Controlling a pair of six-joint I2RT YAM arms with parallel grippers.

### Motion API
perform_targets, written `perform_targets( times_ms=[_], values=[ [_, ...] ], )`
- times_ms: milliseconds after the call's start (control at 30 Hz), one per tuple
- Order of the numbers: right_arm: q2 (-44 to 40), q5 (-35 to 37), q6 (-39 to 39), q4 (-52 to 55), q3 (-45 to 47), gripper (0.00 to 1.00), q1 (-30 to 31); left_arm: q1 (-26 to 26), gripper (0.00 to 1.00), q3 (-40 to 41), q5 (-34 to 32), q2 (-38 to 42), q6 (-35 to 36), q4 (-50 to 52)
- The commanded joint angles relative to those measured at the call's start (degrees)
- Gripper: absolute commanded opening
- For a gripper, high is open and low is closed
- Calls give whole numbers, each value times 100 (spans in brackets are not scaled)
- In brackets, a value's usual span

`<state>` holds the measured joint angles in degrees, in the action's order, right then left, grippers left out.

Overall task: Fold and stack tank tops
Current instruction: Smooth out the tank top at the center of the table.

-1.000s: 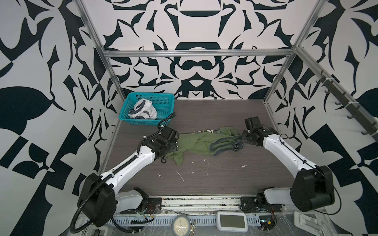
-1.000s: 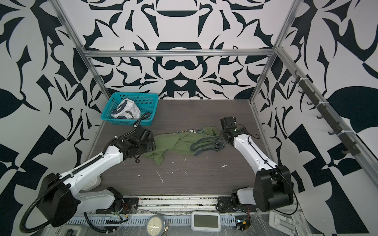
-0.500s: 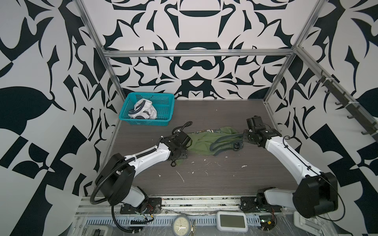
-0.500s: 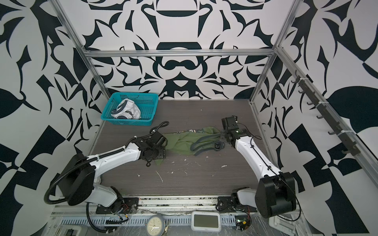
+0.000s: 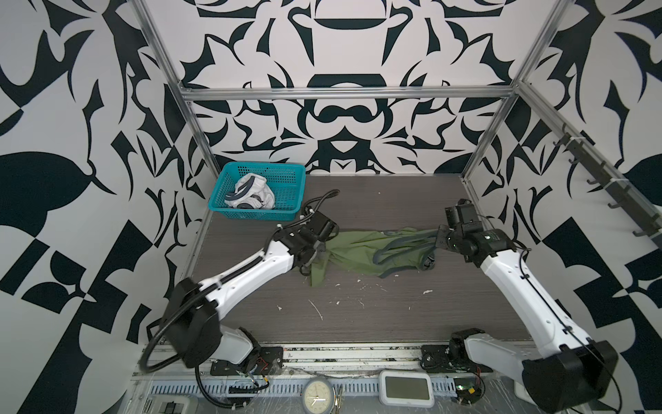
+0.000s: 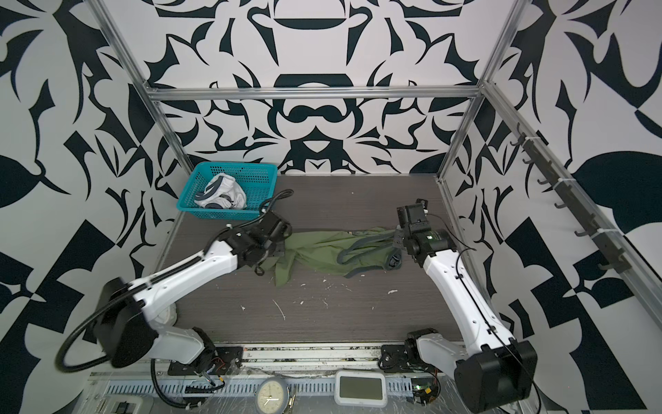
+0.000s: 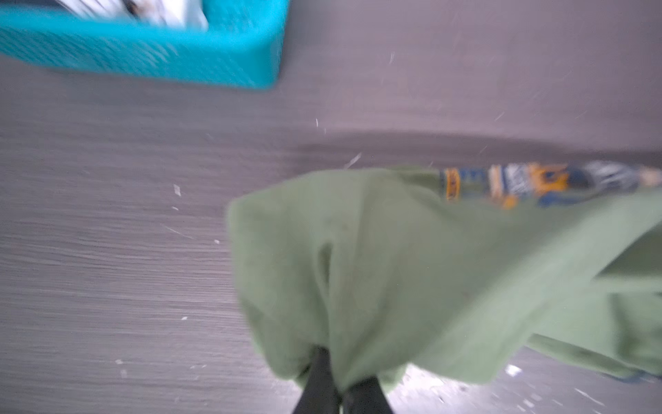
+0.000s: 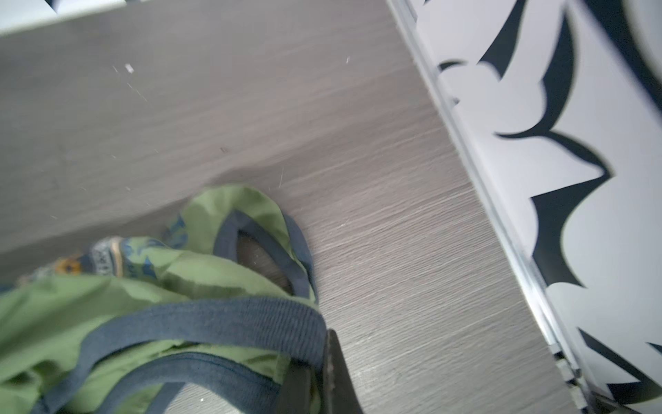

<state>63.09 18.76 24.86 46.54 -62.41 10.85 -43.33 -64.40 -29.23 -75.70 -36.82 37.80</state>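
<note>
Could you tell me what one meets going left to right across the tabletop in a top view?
Teal basket, left gripper, olive tank top, right gripper; both grippers are shut on the tank top.

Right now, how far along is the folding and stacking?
Done: nothing folded or stacked. In hand: the olive tank top is stretched between the left gripper and right gripper, both jaws shut on its ends. Left: folding it, then the white tank top, crumpled in the teal basket.
</note>
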Motion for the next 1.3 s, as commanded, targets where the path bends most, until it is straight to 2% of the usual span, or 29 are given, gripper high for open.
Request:
perform_targets(
  times_ms=[0, 67, 133, 233, 267, 367, 467, 500, 533, 600, 667, 733, 800, 900, 1067, 1267],
  values=[
    [-381, 389, -139, 599, -585, 0, -28, 91, 0, -160, -195, 1116, 257, 239],
    [-428, 456, -164, 750, -707, 0, -30, 348, 0, -160, 223, 1310, 288, 226],
    [-402, 496, -171, 735, -729, 0, -29, 791, 0, -156, 816, 1170, 298, 232],
    [-67, 518, -205, 491, -662, 0, -57, 1479, 0, -316, 1522, 392, 311, 462],
    [134, 511, -234, 349, -615, 0, -101, 1666, 0, -427, 1709, -84, 307, 554],
    [963, 16, -244, -88, -586, 0, -345, 1832, 2, -906, 2138, -1248, 506, 686],
    [1916, -242, -196, -460, -731, 0, -444, 1839, 13, -1499, 2208, -2197, 593, 835],
    [2209, -242, -209, -468, -844, 1, -490, 1837, 22, -1639, 2147, -2369, 587, 852],
    [2461, -198, -223, -374, -980, 8, -533, 1840, 35, -1684, 2054, -2437, 575, 835],
    [2757, -33, -227, -217, -1139, 26, -559, 1851, 56, -1670, 1815, -2329, 531, 793],
    [2619, -57, -235, -193, -1064, 41, -551, 1851, 71, -1426, 1636, -1962, 501, 642],
    [2254, -242, -228, -371, -809, 60, -458, 1852, 80, -952, 1549, -1427, 496, 338],
    [1904, -693, -220, -506, -577, 70, -308, 1854, 84, -375, 1471, -846, 442, 67],
    [1655, -1783, 6, -697, -261, 71, 32, 1899, 84, 414, 1642, -212, 252, -309],
    [1766, -2359, 661, -1291, 226, 67, 825, 2009, 84, 1162, 1986, 152, 157, -679],
    [2347, -2803, 1259, -2090, 500, 59, 1195, 2286, 84, 1290, 2374, -53, 96, -916]
  ],
)
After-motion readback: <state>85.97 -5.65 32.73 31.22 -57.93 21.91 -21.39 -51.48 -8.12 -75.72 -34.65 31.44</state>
